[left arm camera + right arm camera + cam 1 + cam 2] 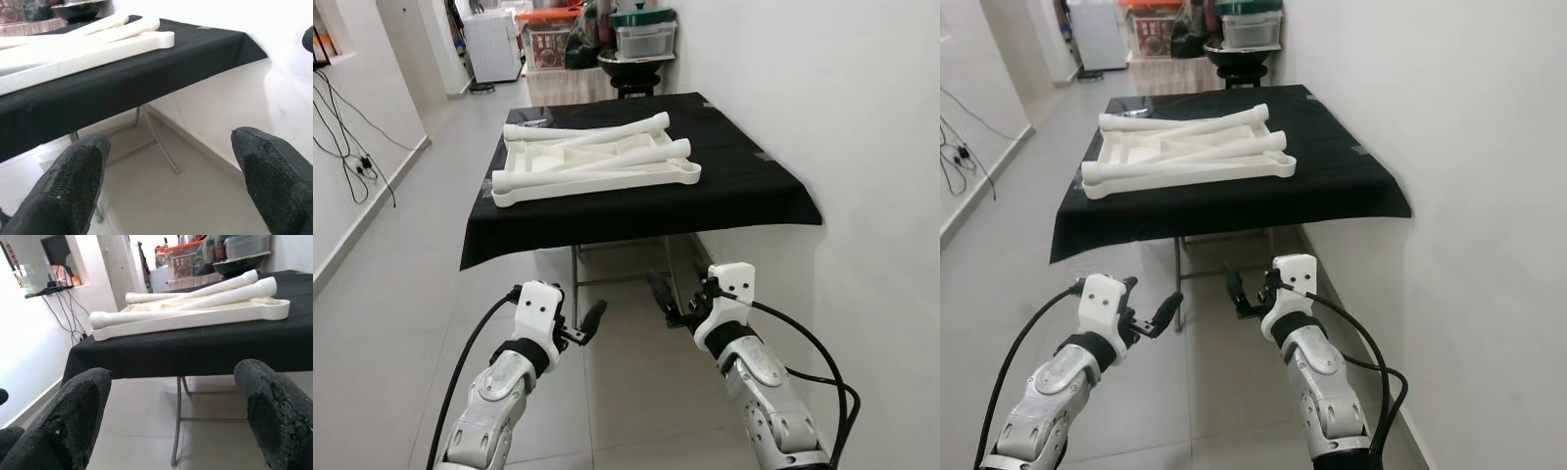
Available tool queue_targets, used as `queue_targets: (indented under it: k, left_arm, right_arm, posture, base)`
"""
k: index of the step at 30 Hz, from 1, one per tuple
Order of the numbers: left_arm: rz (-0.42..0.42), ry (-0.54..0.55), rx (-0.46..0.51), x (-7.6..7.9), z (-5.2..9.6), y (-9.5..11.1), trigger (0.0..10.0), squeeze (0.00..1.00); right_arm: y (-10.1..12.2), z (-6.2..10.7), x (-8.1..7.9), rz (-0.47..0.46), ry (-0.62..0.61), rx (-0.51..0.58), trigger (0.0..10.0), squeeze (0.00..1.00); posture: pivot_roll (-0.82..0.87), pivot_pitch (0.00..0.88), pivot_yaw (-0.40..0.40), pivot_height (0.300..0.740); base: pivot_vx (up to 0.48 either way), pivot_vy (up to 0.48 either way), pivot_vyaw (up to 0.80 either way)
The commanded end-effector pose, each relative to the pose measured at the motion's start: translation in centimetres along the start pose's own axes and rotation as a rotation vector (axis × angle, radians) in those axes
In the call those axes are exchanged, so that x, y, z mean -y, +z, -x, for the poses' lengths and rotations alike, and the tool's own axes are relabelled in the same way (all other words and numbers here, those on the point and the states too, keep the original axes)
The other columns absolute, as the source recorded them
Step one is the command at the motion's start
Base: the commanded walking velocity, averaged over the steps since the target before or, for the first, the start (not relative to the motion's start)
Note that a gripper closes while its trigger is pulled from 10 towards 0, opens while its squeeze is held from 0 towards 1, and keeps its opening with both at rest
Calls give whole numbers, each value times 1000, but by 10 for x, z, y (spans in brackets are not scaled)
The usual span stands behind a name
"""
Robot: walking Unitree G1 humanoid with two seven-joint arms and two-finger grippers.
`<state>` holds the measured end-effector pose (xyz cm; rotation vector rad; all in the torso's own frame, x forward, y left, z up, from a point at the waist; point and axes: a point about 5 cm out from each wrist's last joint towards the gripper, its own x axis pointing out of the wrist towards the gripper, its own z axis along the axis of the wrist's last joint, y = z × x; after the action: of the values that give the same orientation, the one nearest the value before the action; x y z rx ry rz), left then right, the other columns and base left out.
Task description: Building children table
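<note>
White tabletop (597, 176) with legs (592, 137) lying crosswise on desk (744, 186), upper centre; left gripper (589, 325), right gripper (668, 302) below, fingers spread

The black cloth (744, 186) hid the table beneath it except its thin legs (576, 279). The left wrist view cuts the white tabletop (73, 54) off.

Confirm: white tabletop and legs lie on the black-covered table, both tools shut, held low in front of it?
Not shut. The left wrist view shows the left tool open, and the right tool is open too. The white tabletop and legs do lie on the black-covered table.
</note>
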<state>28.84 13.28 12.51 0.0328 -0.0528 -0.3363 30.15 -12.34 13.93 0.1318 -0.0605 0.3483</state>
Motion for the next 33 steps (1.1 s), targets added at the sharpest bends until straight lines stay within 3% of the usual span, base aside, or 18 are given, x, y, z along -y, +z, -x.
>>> queue_targets:
  k: [1,10,14,33]
  left_arm:
    - [10,3,-19,-1,-1,-3,10000,0]
    - [10,-1,-20,-1,-2,-2,10000,0]
    - [11,-1,-19,-2,-2,-2,10000,0]
    - [14,-14,-9,-2,-3,2,10000,0]
  right_arm:
    - [-1,-3,-2,-3,17,-12,10000,0]
    - [-2,-7,-6,-2,66,-20,10000,0]
    - [0,-8,-10,17,98,-13,10000,0]
    - [0,-12,-5,-39,78,-22,10000,0]
  posture:
    - [-57,0,34,740]
    - [-52,0,43,740]
    - [-50,0,43,740]
    - [-49,0,36,740]
  base:
    - [274,0,0]
    - [267,0,0]
    - [262,0,800]
    - [259,0,42]
